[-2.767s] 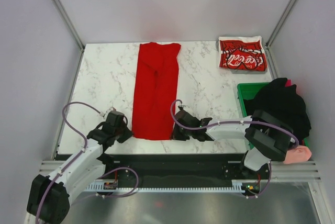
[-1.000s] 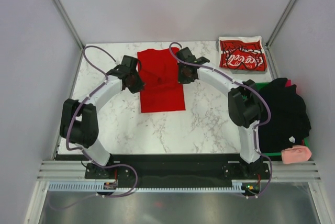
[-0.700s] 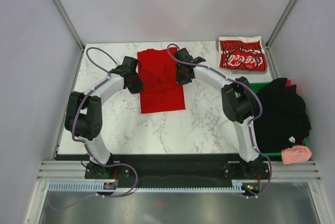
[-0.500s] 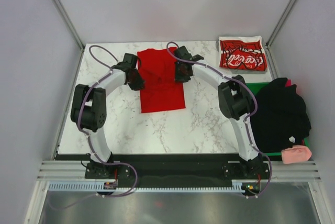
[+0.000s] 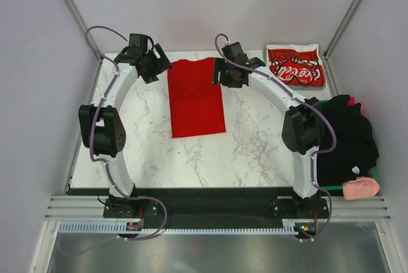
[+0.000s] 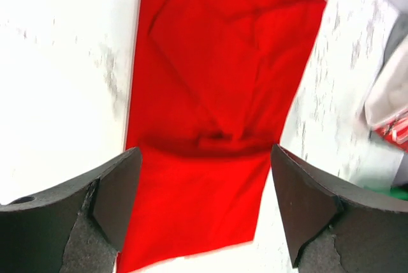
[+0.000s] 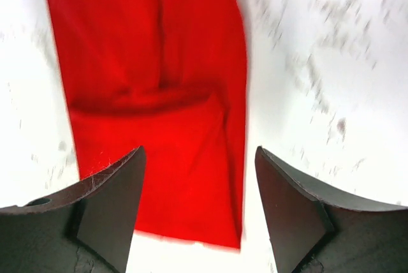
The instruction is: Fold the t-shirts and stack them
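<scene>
Plain red t-shirt is lying flat on the marble table as a rectangle longer than it is wide. Its long axis is running from my bases straight away toward the back wall.

Its near short edge is lying free, and neither of my claws is anywhere close to it. Right of that near half and well apart, a green bin is holding a heap of black clothing.

Partway along the cloth, both wrist views are showing a fold edge crossing its width, so part of the shirt is lying doubled.

At the far end I am bracketing the shirt. My left claw is hanging just off the far left corner. My right claw is hanging over the far right edge. Both are standing wide apart with nothing between the fingers, and from each wrist the red cloth is showing through the gap below. I cannot tell how high above the cloth they are.

Right of the shirt's far end, past my right claw, the Coca-Cola t-shirt is sitting folded.

I am judging that the coming move turns on this: the shirt is stretching from my claws back toward my bases. Another fold across the long axis would mean taking the two far corners, one per claw. For stacking, my right arm is the nearer one to the printed shirt.
</scene>
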Available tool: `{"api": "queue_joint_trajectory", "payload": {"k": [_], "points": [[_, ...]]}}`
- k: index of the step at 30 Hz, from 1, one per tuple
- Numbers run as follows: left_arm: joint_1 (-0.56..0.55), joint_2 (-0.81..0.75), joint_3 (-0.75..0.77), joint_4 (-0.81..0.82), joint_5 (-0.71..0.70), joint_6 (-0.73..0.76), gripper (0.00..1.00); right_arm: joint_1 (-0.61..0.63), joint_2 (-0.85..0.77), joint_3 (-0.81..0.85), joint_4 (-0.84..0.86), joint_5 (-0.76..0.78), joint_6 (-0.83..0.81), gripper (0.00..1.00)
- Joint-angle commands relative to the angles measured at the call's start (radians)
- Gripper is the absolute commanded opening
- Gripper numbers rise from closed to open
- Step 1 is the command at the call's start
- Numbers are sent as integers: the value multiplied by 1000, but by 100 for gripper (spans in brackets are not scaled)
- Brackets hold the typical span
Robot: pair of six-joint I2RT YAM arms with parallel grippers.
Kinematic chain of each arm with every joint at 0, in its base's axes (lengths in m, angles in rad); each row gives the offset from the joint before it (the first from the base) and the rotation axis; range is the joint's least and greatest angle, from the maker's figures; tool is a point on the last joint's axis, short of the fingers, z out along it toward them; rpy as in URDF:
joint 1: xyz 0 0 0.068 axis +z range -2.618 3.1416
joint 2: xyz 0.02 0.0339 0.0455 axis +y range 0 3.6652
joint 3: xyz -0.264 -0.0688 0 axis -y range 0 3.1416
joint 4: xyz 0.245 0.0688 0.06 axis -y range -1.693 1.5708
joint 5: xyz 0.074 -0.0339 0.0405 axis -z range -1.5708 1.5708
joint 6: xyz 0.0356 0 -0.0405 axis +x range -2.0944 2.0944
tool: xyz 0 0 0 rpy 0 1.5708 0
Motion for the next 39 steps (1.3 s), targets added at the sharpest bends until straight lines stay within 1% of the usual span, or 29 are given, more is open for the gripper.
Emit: {"api": "queue_joint_trajectory", "payload": {"k": [1,2,3,4,5,6,8,9,10,12,15,19,22,23,25,28,29,31,32,34,37,39], "points": [[-16,-175,-193,-18,48,49,88,51,-129,-191,60,-60,-3,77],[-20,-206,-255,2,56,46,86,53,-154,-249,102,-59,0,71],[-20,-235,-378,23,67,42,84,51,-182,-306,133,-62,0,68],[-20,-275,-439,78,91,42,84,51,-221,-413,165,-106,0,67],[-22,-336,-498,103,100,39,84,51,-232,-453,196,-159,-6,67],[-22,-373,-605,130,113,37,84,51,-239,-512,199,-181,-11,67],[-24,-462,-706,207,148,34,83,51,-248,-569,228,-244,-14,67],[-25,-488,-794,233,157,25,82,50,-252,-596,239,-252,-12,67],[-27,-511,-838,284,177,22,82,50,-262,-647,253,-258,-11,67],[-27,-566,-945,324,189,6,81,51,-269,-684,273,-232,-6,67],[-28,-591,-1040,382,203,-1,80,50,-271,-750,307,-223,-5,65],[-28,-586,-1113,440,219,-15,79,51,-237,-782,348,-249,8,61],[-28,-579,-1140,470,229,-26,77,51,-225,-796,367,-256,17,55],[-30,-579,-1143,474,228,-33,76,50,-225,-799,371,-256,17,51],[-36,-576,-1156,493,231,-40,76,51,-229,-811,376,-253,20,47],[-51,-562,-1169,526,226,-57,75,51,-234,-827,384,-255,29,35],[-59,-547,-1171,529,225,-64,74,51,-232,-830,388,-256,37,27],[-65,-537,-1179,548,214,-72,73,51,-228,-837,397,-264,43,23],[-65,-528,-1183,552,213,-80,73,51,-225,-836,397,-266,46,18],[-68,-525,-1202,574,206,-89,71,51,-219,-837,402,-266,47,12],[-76,-513,-1220,595,194,-101,68,50,-211,-839,404,-266,46,10],[-80,-504,-1228,608,188,-110,63,50,-208,-837,404,-267,46,8]]}}
